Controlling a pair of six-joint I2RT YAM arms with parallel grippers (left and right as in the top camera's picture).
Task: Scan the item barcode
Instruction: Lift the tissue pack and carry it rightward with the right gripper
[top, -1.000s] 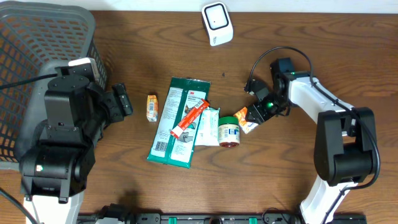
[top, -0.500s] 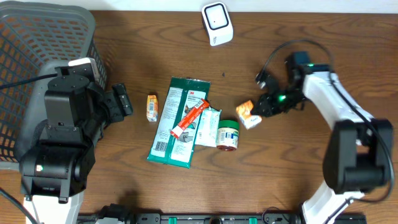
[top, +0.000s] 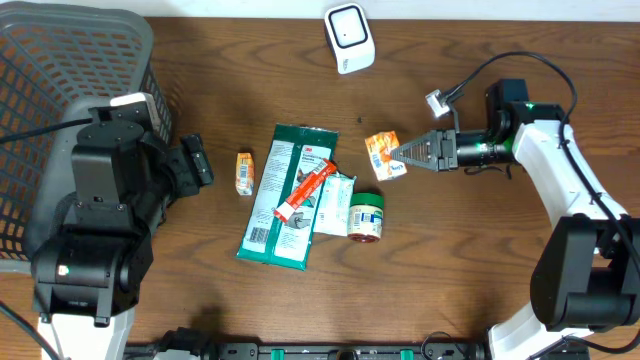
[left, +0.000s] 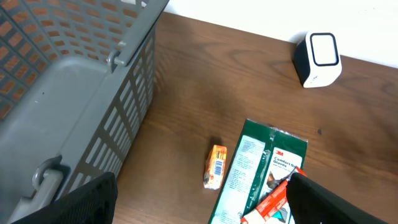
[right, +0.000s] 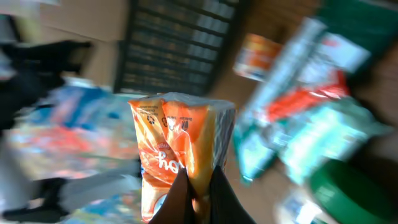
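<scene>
since a second ago your right claw (top: 408, 156) has taken the orange packet (top: 384, 156) away from its spot beside the jar (top: 366, 217) and carried it toward the far side of the table, and the arm has swung out to the right to do it. the jaws have pinched fully shut on one edge of the packet. in the wrist view the packet (right: 180, 155) stands up out of the fingertips (right: 194, 198), so most of its printed face is left uncovered. that looks like the reason for the edge grip: the print stays free for reading.

the packet now hangs between the jar and the white scanner (top: 349, 38) at the far edge, still well apart from the scanner. i judge you are partway through bringing it across. the wrist view is blurred, so you cannot tell from here which face carries the barcode or whether it is turned toward the scanner window.

your left claw (top: 197, 162) sits wide open with nothing in it, parked on the left just beside the basket (top: 60, 60), probably to keep out of the way. the green pack (top: 288, 195), the red tube (top: 303, 190) lying across it and the small orange box (top: 244, 172) lie untouched in the middle.
</scene>
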